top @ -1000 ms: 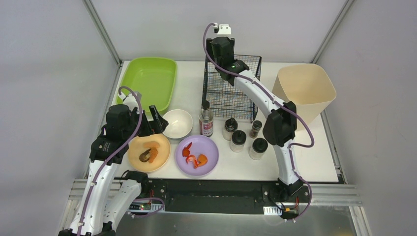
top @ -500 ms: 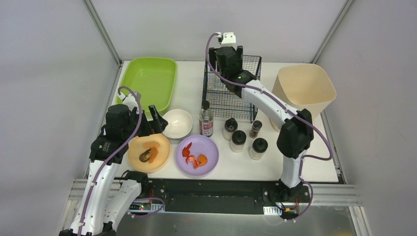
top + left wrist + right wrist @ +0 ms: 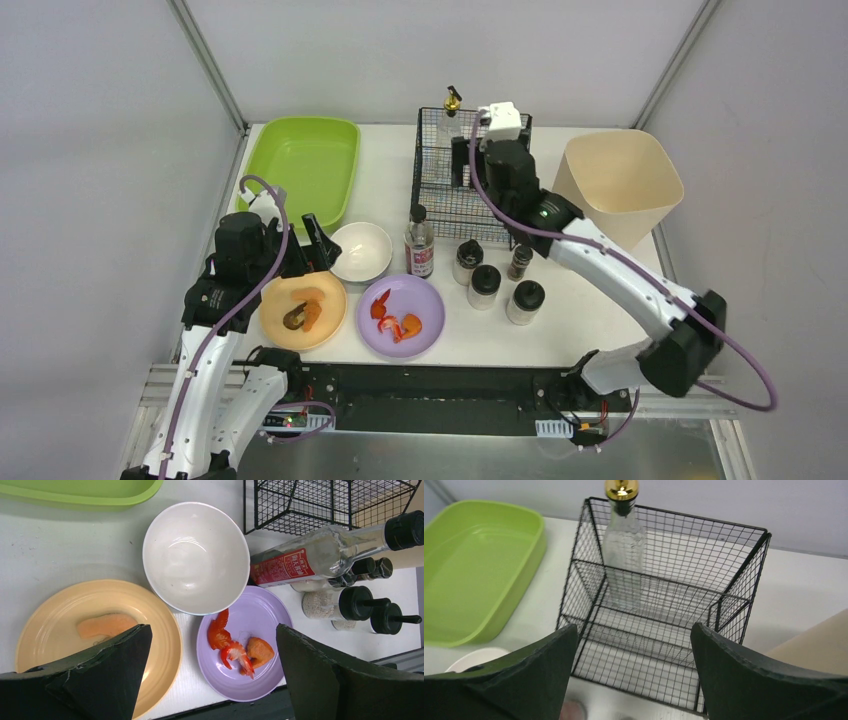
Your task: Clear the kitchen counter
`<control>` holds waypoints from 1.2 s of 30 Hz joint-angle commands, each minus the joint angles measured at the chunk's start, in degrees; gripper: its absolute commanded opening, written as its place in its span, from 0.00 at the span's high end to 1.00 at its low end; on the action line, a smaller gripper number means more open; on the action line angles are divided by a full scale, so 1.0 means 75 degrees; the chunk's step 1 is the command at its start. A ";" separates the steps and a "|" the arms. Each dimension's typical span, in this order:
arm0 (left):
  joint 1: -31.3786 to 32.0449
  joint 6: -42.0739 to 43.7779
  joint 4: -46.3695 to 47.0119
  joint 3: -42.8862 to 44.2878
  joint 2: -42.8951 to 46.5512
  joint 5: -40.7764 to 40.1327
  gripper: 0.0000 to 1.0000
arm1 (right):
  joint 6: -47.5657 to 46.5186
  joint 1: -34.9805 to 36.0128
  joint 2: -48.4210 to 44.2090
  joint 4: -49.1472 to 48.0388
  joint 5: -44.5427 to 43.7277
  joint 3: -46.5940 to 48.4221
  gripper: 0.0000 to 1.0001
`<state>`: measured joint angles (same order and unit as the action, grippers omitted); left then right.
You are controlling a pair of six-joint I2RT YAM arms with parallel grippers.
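Observation:
The kitchen counter [image 3: 620,335] carries a white bowl [image 3: 361,250], an orange plate [image 3: 303,310] with food pieces and a purple plate [image 3: 402,315] with shrimp pieces [image 3: 235,650]. A red-labelled sauce bottle [image 3: 419,245] and several spice jars [image 3: 485,285] stand there too. A clear glass bottle with a gold cap [image 3: 452,110] stands upright in the back left corner of the black wire basket [image 3: 440,200]. My right gripper [image 3: 475,160] hangs open and empty above the basket, apart from the bottle [image 3: 624,545]. My left gripper [image 3: 303,258] is open, hovering over the two plates near the bowl.
A green tray [image 3: 300,165] sits at the back left of the counter. A beige bin [image 3: 620,185] stands at the back right. The jars cluster between the basket's front and the counter's front edge. A black-and-metal rail [image 3: 440,385] runs along the front.
My right gripper has opened and drawn back to the right from the basket's back left corner, leaving the glass bottle standing there. The left arm has not moved.

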<state>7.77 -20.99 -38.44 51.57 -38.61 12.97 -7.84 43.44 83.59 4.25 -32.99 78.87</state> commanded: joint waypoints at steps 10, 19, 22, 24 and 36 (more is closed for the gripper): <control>-0.0098 0.0080 0.0168 -0.0091 -0.0071 0.0087 0.00 | 0.0590 0.0862 -0.2337 0.0865 0.2794 -0.1649 0.16; -0.0099 0.0057 0.0176 -0.0085 -0.0075 0.0247 0.00 | 0.0383 0.1430 -0.1936 -0.0283 0.2895 -0.2506 0.16; -0.0099 0.0057 0.0169 -0.0093 -0.0083 0.0277 0.00 | 0.0353 0.1566 -0.1674 -0.0932 0.2669 -0.2617 0.18; -0.0099 0.0057 0.0170 -0.0092 -0.0085 0.0297 0.00 | 0.0337 0.1614 -0.1496 -0.1311 0.2579 -0.2677 0.19; -0.0106 0.0055 0.0168 -0.0092 -0.0100 0.0317 0.00 | 0.0213 0.1781 -0.0616 -0.2337 0.2059 -0.2688 0.25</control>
<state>7.75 -21.02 -38.44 51.55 -39.27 13.93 -5.54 56.40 78.17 -7.33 -15.31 58.37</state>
